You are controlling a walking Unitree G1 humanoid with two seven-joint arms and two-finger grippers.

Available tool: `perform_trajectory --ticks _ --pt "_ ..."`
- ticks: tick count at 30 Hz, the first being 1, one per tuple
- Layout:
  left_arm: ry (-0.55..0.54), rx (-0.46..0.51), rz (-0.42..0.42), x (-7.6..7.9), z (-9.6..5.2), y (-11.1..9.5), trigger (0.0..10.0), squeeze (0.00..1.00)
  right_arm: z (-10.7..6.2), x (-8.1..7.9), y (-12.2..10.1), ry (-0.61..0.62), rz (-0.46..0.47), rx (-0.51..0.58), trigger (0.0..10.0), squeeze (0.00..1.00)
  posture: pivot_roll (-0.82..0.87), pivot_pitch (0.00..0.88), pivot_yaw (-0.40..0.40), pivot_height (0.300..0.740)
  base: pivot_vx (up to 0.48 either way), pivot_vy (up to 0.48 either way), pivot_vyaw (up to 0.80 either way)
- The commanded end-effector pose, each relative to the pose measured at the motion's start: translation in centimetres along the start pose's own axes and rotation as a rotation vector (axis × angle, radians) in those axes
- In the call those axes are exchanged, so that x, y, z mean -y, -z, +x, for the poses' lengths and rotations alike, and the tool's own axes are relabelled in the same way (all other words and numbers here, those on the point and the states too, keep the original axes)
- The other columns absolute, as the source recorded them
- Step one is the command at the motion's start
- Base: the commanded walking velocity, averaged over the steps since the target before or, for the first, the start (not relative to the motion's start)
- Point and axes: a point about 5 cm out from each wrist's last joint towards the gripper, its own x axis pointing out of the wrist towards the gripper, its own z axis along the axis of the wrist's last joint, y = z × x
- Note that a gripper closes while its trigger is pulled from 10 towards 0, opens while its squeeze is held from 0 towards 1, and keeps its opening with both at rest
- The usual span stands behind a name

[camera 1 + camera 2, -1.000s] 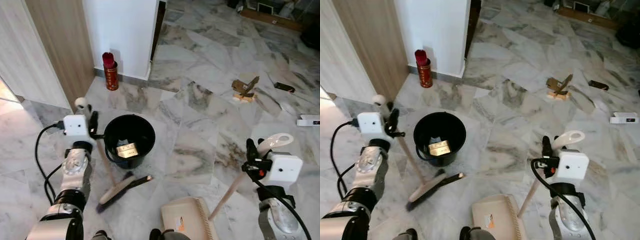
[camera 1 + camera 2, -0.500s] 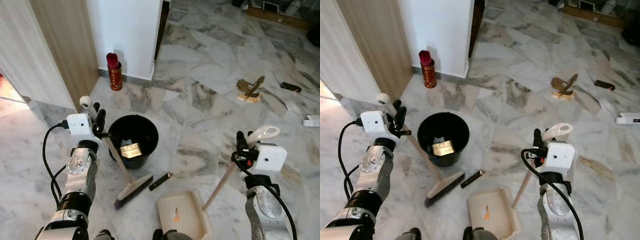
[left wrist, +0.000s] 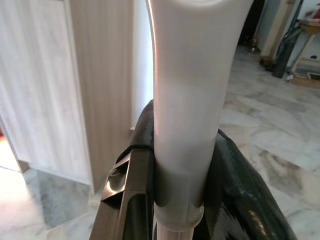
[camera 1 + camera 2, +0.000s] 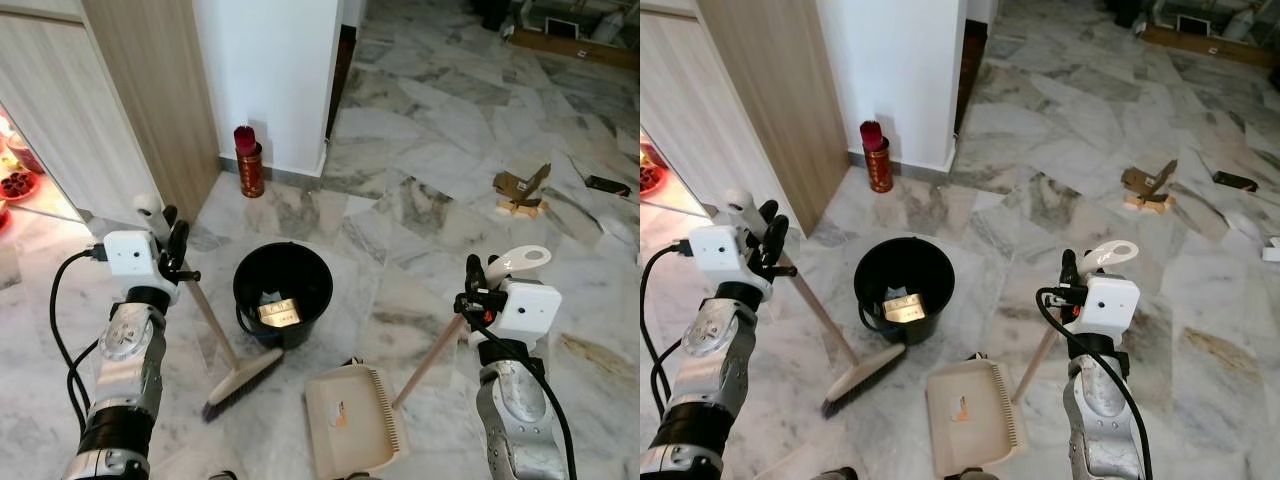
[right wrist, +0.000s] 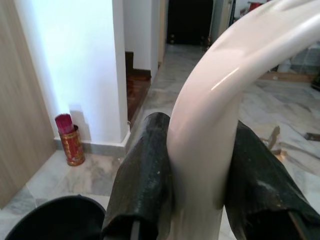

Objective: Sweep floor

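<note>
Jaws of both grippers are pinched on handles: the left gripper (image 4: 172, 255) clamps the white top of the broom (image 4: 222, 345), the right gripper (image 4: 478, 290) the curved white grip of the dustpan (image 4: 350, 425). Largest is the marble floor (image 4: 430, 180), with a wood-panelled cabinet (image 4: 150, 100) and a white wall (image 4: 270, 70) at far left. Between the arms, a black bucket (image 4: 283, 295) stands holding a small box. Broom bristles rest on the floor just left and nearer than the bucket; the beige dustpan lies flat to its near right. A red tin of sticks (image 4: 248, 160) stands against the wall. Cardboard scraps (image 4: 522, 190) lie far right.
</note>
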Motion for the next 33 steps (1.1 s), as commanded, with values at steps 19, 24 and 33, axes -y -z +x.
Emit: perform_trajectory --ticks 19,24,33 --pt "-0.265 -0.030 0.066 0.1 -1.7 1.4 9.9 0.00 0.1 1.2 0.4 0.054 -0.013 0.036 10.0 0.00 -0.02 0.003 -0.039 0.740 0.000 -0.013 0.00" --pt "-0.271 -0.028 0.070 0.2 -1.6 1.4 9.8 0.00 0.0 1.2 0.5 0.056 -0.012 0.037 10.0 0.00 -0.03 0.000 -0.038 0.740 0.000 -0.259 0.00" --pt "-0.280 -0.031 0.077 0.3 -1.4 1.5 9.6 0.00 0.1 1.5 0.4 0.059 -0.015 0.042 10.0 0.00 -0.03 0.022 -0.045 0.740 0.000 -0.336 0.00"
